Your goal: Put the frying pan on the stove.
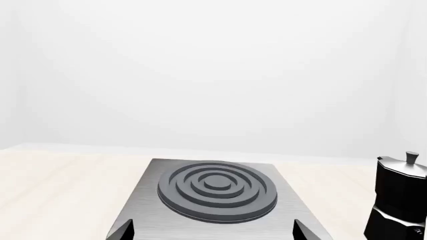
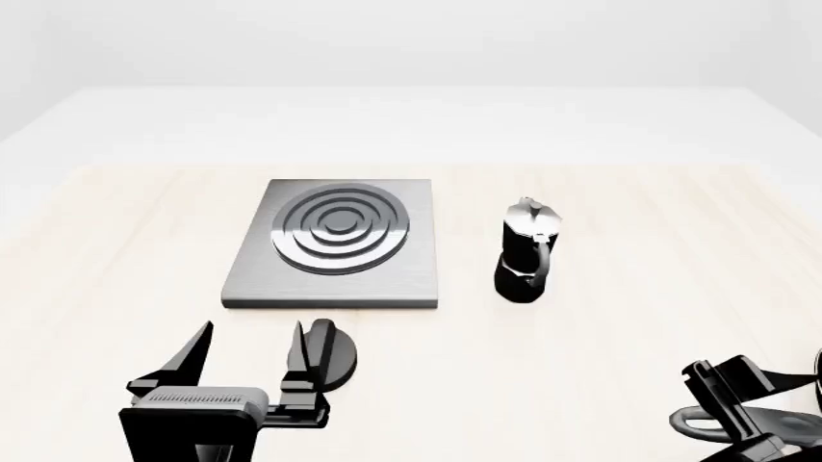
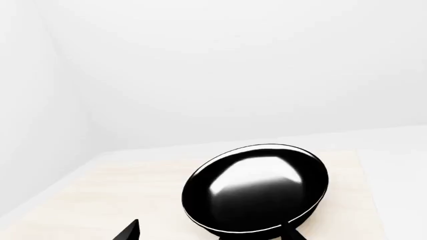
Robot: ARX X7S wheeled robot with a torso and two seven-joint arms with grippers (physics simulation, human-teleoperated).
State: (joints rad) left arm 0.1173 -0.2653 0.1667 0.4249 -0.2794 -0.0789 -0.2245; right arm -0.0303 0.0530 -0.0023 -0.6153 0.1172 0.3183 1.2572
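Note:
The frying pan (image 3: 257, 192), round and glossy black, sits on the light wooden table just ahead of my right gripper (image 3: 212, 233) in the right wrist view. That gripper is open and empty; one fingertip (image 3: 130, 231) is over bare table and the other overlaps the pan's near rim. The pan's handle shows only in part. In the head view both my grippers show, at the bottom left and bottom right. The stove (image 2: 337, 245), a grey square plate with a ring burner, lies at centre left. My left gripper (image 2: 250, 358) is open and empty in front of the stove (image 1: 217, 187).
A black-and-silver moka pot (image 2: 526, 252) stands upright right of the stove, also in the left wrist view (image 1: 400, 200). A small black round knob (image 2: 337, 354) lies beside my left gripper's inner finger. The table's far edge runs behind the stove.

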